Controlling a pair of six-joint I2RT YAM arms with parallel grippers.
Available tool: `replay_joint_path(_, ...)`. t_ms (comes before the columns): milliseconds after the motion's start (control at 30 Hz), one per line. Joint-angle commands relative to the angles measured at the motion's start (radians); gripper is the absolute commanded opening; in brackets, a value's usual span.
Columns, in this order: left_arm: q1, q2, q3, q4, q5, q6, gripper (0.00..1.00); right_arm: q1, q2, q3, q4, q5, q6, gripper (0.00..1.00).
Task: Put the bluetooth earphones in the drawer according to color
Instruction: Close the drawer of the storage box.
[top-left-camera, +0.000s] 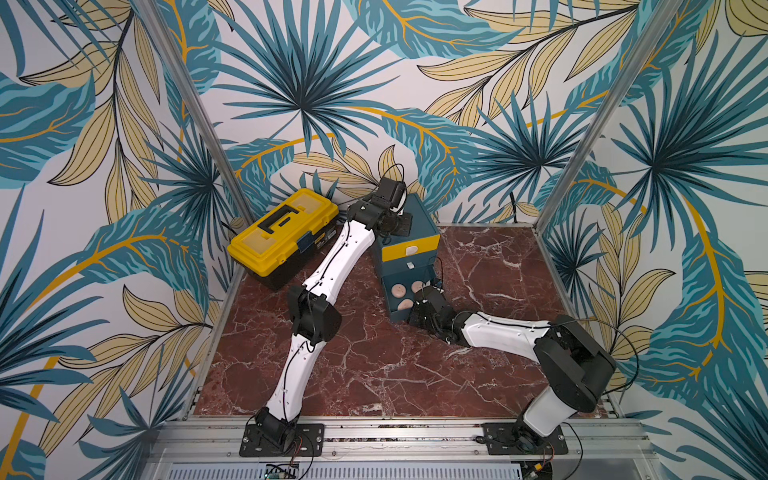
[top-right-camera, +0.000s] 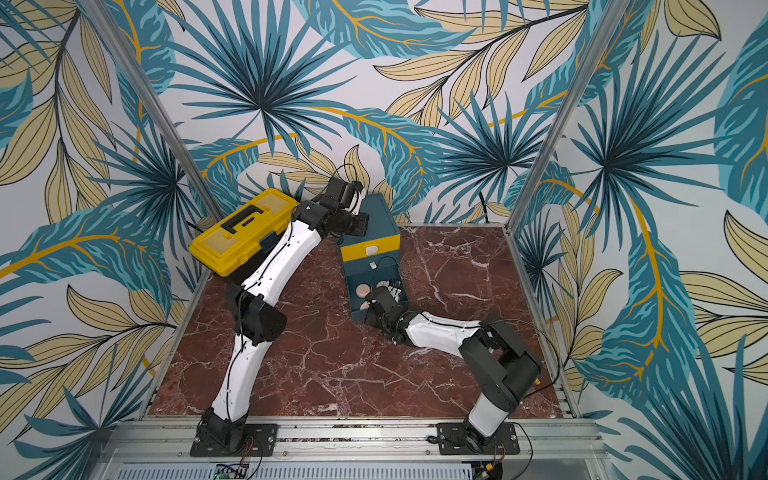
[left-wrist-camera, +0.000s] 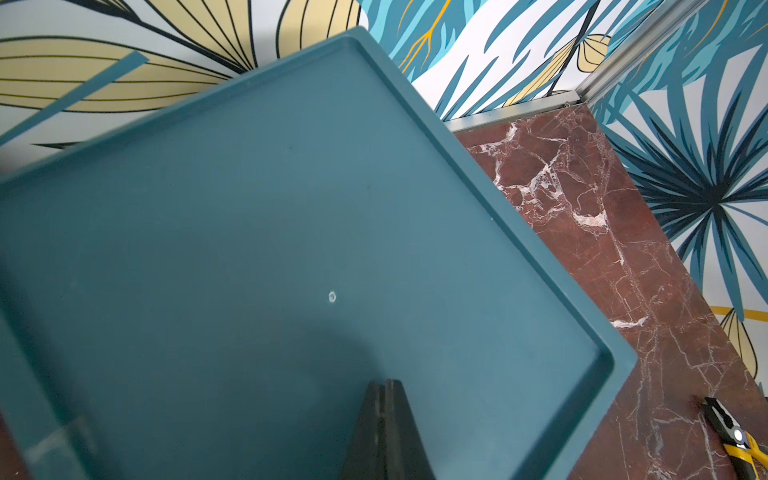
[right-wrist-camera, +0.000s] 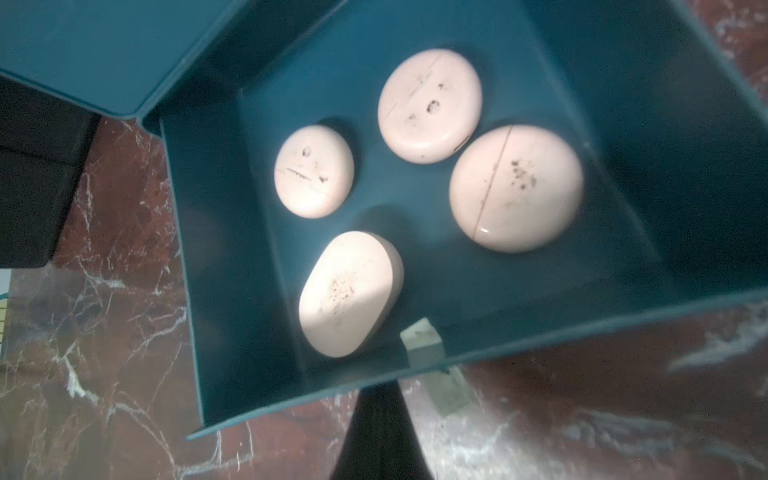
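In both top views the camera sits high at the front, far off, looking down over the whole counter (top-left-camera: 374, 374); they share almost everything. The left wrist camera looks past the left hand (left-wrist-camera: 384, 390), very close onto what is likely the chest (left-wrist-camera: 249, 228) top. The right wrist camera looks past the right hand (right-wrist-camera: 379, 399), close into the open bottom drawer (right-wrist-camera: 457, 282).

We see the teal chest (top-left-camera: 419, 222) standing on the red marble worktop (top-left-camera: 374, 374). Its yellow top drawer (top-left-camera: 411, 250) is closed and its bottom drawer (top-left-camera: 388, 301) is pulled out, with pink earphone cases (top-left-camera: 401, 289) inside. The left gripper (top-left-camera: 402, 224) lies over the chest's top, and the right gripper (top-left-camera: 413, 313) sits at the open drawer's front edge. A yellow toolbox (top-left-camera: 286, 232) lies near the chest, with the left arm crossing between them.
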Motion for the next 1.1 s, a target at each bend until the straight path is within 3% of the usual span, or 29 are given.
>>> replay_joint_path(0, 0.002, 0.058, -0.045, -0.077, 0.011, 0.005, 0.00, -0.020, 0.040, 0.044, 0.056, 0.068, -0.047, 0.00)
replay_joint_path(533, -0.002, 0.071, -0.062, -0.090, 0.026, 0.011, 0.00, -0.058, 0.235, 0.127, 0.385, 0.151, 0.005, 0.00)
replay_joint_path(1067, -0.004, 0.067, -0.069, -0.094, 0.028, 0.016, 0.00, -0.060, 0.358, 0.101, 0.712, 0.199, 0.022, 0.00)
